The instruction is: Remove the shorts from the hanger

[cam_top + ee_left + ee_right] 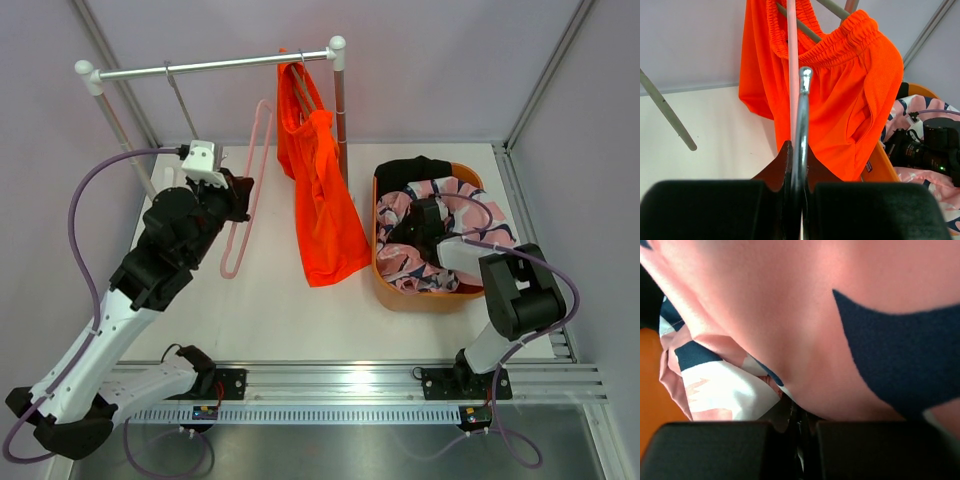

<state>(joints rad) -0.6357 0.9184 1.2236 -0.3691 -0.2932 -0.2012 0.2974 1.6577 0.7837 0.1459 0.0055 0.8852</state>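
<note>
**Holding arrangement.** The left gripper (238, 195) is clamping the empty pink hanger (250, 170) by its metal stem; the left wrist view shows the jaws clenched on the chrome wire with no gap. It is holding this hanger off the rail (220, 66), to the left of the remaining garment. This probably keeps the freed hanger from swinging into the working area.

The right gripper (412, 228) is sitting low inside the orange basket (400, 295). Its jaws are closed, and the right wrist view suggests that they are pinching a fold of the pink printed shorts (455, 190). The cloth is filling that view, so the pinch itself is partly hidden. The position suggests that this garment is being deposited in the basket.

**Location of the task items.**
- The black shorts (415, 168) are lying at the far end of the basket.
- The pink printed shorts are lying crumpled over the middle and near part of the basket.
- The orange shorts (325, 210) are hanging from the rail on a second hanger (807, 29), just left of the basket.

**Appearance of the remaining item.** The orange shorts are draping full length, with the hem reaching the table. The gathered elastic waistband is bunching around the hanger bar. The fabric is bright, thin and limp, so it is likely to slide off under a sideways pull.
</note>
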